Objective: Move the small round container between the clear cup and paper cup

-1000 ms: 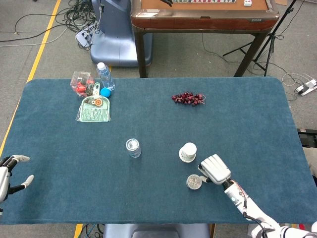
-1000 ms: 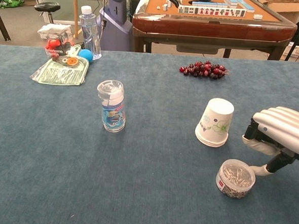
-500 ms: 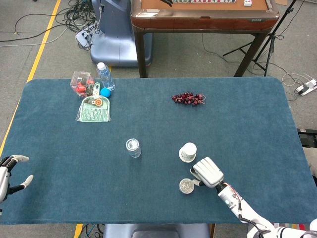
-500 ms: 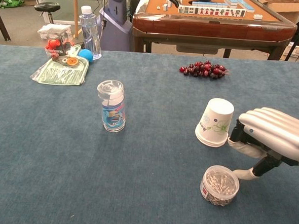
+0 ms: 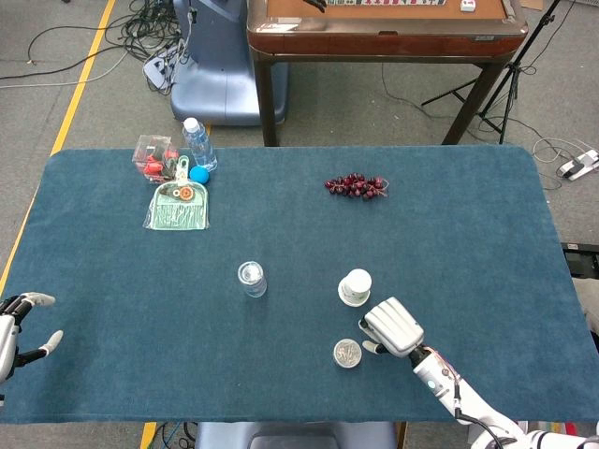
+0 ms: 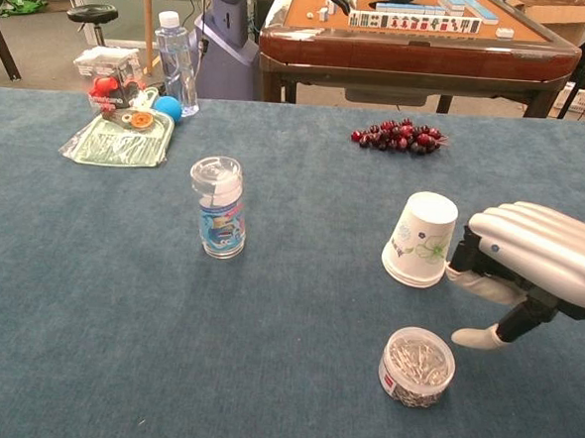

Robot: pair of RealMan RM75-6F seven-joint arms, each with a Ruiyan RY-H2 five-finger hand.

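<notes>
One container (image 6: 417, 366), one clear cup (image 6: 219, 208), one paper cup (image 6: 420, 239); right hand (image 6: 538, 262) fingers (image 6: 530, 234) apart, empty, as are the left hand's (image 5: 21, 329).

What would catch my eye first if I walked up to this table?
Probably the white robot right hand low over the blue table, just right of an upturned paper cup, with a small round container of metal bits in front of it. Further left stands a lidded clear cup.

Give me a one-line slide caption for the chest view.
Right hand beside the small round container, near the upturned paper cup; clear cup stands further left.
</notes>
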